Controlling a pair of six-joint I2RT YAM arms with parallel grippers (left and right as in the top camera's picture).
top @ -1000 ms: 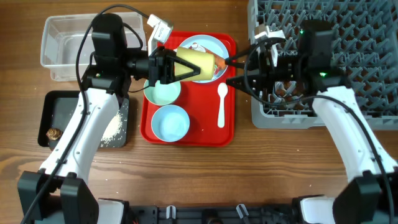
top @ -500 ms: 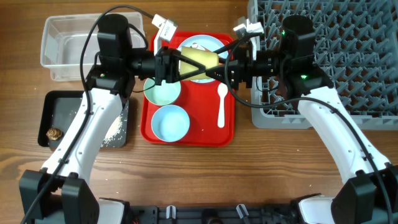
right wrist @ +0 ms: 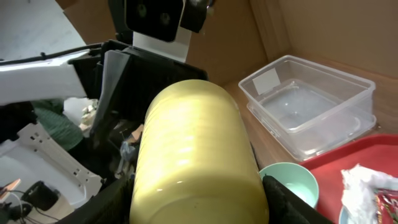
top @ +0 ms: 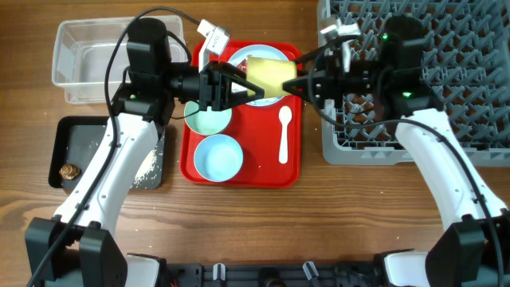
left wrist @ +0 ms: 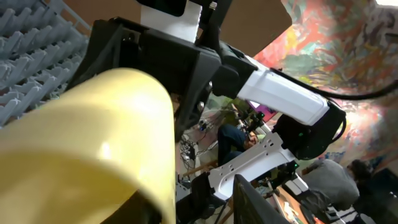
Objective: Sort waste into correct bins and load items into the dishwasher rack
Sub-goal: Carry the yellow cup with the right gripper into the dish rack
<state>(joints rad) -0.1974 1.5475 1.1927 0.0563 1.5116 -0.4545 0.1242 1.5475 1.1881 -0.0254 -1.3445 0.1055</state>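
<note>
**Counts.** Two grippers, left gripper (top: 249,84) and right gripper (top: 292,78), with one yellow cup (top: 269,73) between them. Two bowls just beside the left gripper: pale green bowl (top: 205,119), light blue bowl (top: 218,157). One plate (top: 272,53) under the cup. One white spoon (top: 284,131) near the right gripper. One red tray (top: 263,163). Two bins behind the left gripper: clear tub (top: 88,60), black tray (top: 84,139). One rack (top: 454,88) behind the right gripper.

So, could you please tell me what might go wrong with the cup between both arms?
The yellow cup hangs between the jaws of the left gripper and the right gripper; a mistimed release could drop it onto the light blue plate or pale green bowl below. The two wrists are also very close, so they might collide.
</note>
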